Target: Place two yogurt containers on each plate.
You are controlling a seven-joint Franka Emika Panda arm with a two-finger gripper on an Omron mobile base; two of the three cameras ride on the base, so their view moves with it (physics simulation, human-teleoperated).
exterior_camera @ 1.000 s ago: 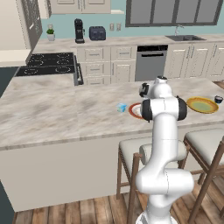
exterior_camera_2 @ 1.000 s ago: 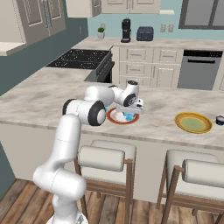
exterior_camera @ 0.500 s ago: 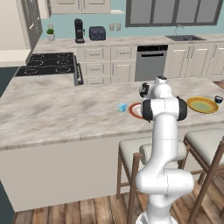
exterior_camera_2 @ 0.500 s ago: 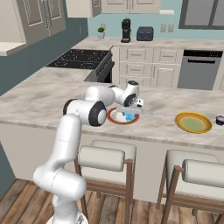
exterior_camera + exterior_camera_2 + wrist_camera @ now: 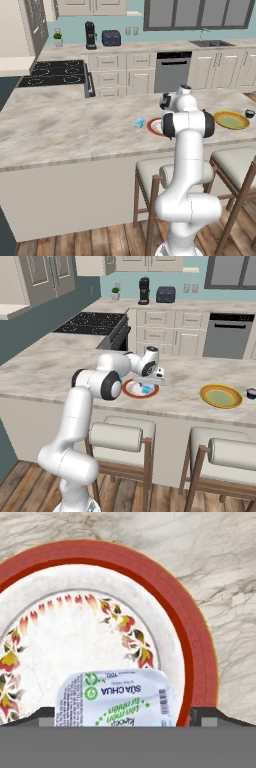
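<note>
My claw (image 5: 148,387) hangs low over a white plate with a red-orange rim (image 5: 197,647) on the marbled island counter (image 5: 60,130). From the hand view, a pale blue yogurt cup (image 5: 116,698) with a printed foil lid sits between my two fingertips (image 5: 202,714), which stand wide on either side of it; I cannot tell whether they touch it. The cup is over the plate's white, flower-patterned face, near the rim. From the right base view, the same cup (image 5: 147,389) shows as a small blue shape on the plate (image 5: 131,394) just under my hand.

A second pale blue yogurt cup (image 5: 139,123) stands on the counter just beside that plate (image 5: 154,127), on its left in the left base view. Well apart to the right lies a yellow plate with a greenish centre (image 5: 232,120), and a dark yogurt cup (image 5: 249,113) stands close beside its far edge
</note>
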